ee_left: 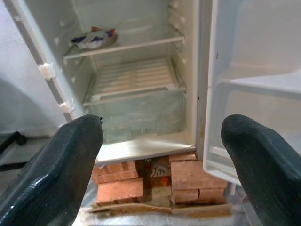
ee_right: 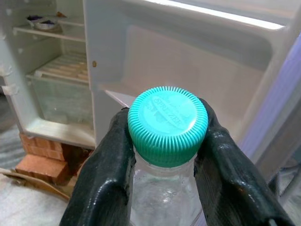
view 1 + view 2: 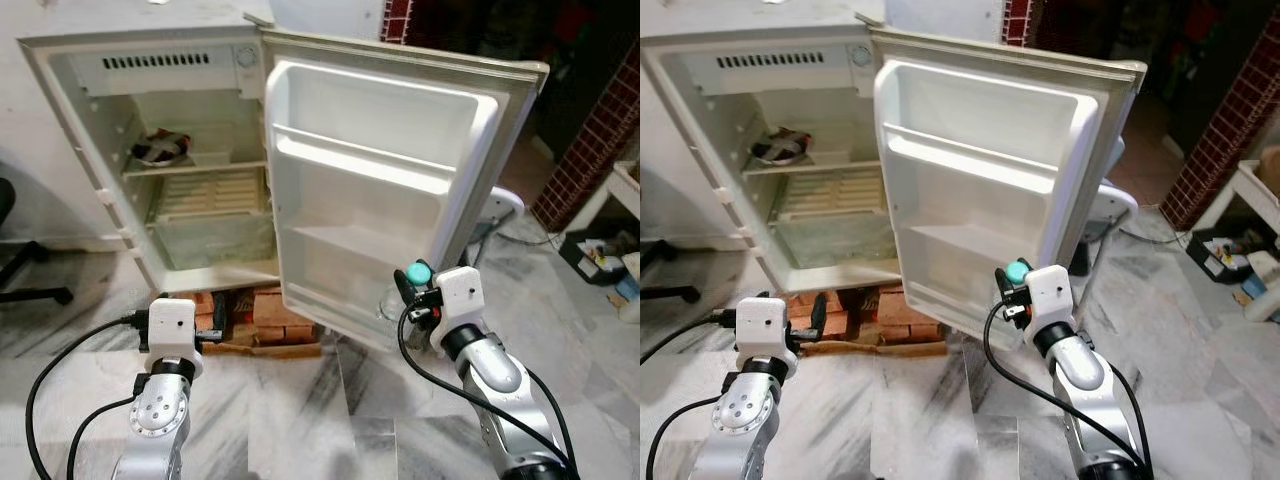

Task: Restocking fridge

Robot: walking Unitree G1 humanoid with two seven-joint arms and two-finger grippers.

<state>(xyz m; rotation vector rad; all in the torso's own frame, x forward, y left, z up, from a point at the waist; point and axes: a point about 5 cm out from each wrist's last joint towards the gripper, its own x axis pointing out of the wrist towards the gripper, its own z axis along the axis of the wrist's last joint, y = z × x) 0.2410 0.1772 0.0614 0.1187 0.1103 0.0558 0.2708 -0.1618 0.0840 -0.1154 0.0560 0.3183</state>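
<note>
Bottle (image 2: 164, 188) of clear plastic sits upright between the two black fingers (image 2: 106, 174) of the right gripper (image 3: 413, 283), which is clenched on its neck just under the teal ribbed cap (image 2: 168, 125). Raised lettering rings the top of the cap, but it is too faint to read, and the bottle carries no legible label. From the head camera the cap shows as a teal dot just in front of the lower part of the open fridge door (image 3: 380, 190), near its bottom door shelf (image 3: 335, 245).

Beside it, the left gripper (image 1: 160, 141) hangs lower and to the left with its fingers (image 1: 61, 165) spread wide and nothing between them, facing the open fridge (image 3: 190, 150). On the fridge's upper shelf lies a small bowl (image 3: 160, 148) with a wrapper in it; below are a slatted tray and a clear drawer (image 1: 138, 113). The fridge stands on red bricks (image 1: 122, 186) over a marble floor (image 3: 300, 420).
</note>
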